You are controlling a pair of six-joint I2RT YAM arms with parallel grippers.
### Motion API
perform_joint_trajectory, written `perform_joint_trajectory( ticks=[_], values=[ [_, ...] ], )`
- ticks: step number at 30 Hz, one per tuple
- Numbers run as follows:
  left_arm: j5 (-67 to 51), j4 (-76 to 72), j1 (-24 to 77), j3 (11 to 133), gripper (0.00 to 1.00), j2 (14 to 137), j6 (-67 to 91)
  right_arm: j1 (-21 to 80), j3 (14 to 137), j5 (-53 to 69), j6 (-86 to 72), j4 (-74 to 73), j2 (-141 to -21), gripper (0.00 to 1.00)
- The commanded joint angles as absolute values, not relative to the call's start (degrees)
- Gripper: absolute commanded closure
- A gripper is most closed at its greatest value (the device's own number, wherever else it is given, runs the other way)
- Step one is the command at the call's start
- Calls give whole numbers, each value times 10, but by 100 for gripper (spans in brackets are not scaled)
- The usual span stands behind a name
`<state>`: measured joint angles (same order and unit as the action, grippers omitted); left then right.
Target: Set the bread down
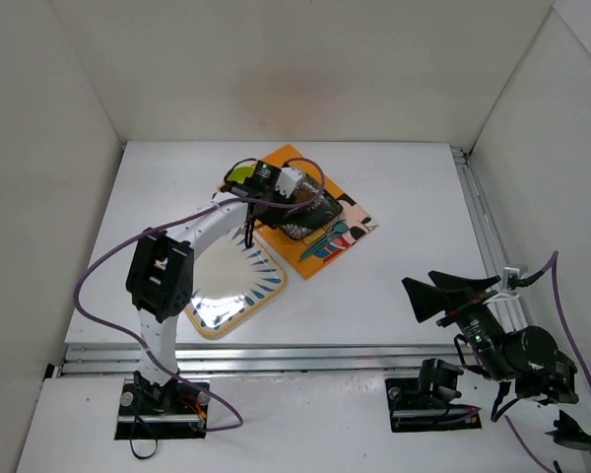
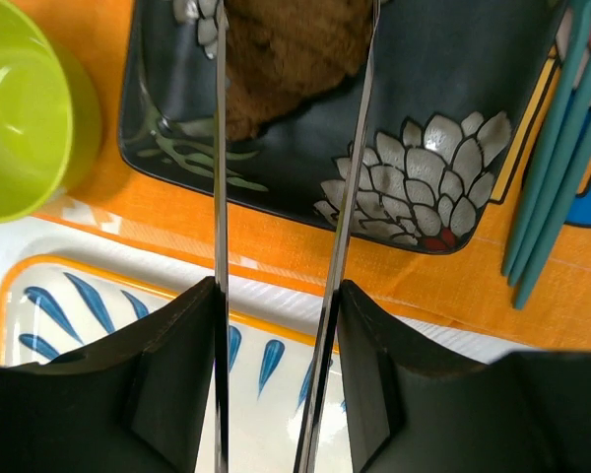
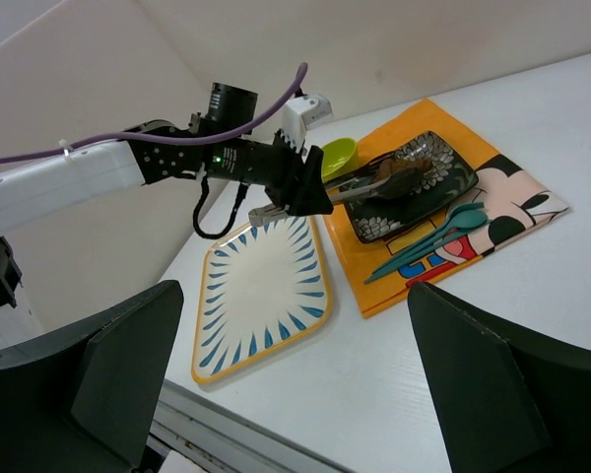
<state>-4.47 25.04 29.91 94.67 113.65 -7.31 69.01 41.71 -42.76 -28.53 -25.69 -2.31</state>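
we see the left gripper [image 3: 409, 177] reaching over the orange placemat [image 2: 177, 232], holding metal tongs, their long thin arms on both sides of the bread [image 2: 291, 59], which sits over the dark flowered plate [image 2: 453, 89]; we cannot tell whether it is lifted clear. a lime-green bowl [image 2: 20, 108] stands just beside that plate, teal cutlery [image 2: 552, 148] on the other side. the right gripper [image 1: 421, 300] hangs well apart with its jaws spread wide, holding nothing.
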Motion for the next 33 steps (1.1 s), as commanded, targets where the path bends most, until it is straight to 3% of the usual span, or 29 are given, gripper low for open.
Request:
perform_joint_trajectory(
  ticks=[1,7,16,33],
  values=[
    [-76,199,293,954,61,1112,-82,693,429,-424,-287,-229,-47,2],
    [-81,206,293,953,52,1117,-84,693,430,-421,-286,-229,-47,2],
    [-63,215,293,964,47,1086,-81,693,429,-418,-283,-229,-43,2],
    [-47,212,293,936,46,1026,-78,693,428,-433,-281,-229,-47,2]
  ],
)
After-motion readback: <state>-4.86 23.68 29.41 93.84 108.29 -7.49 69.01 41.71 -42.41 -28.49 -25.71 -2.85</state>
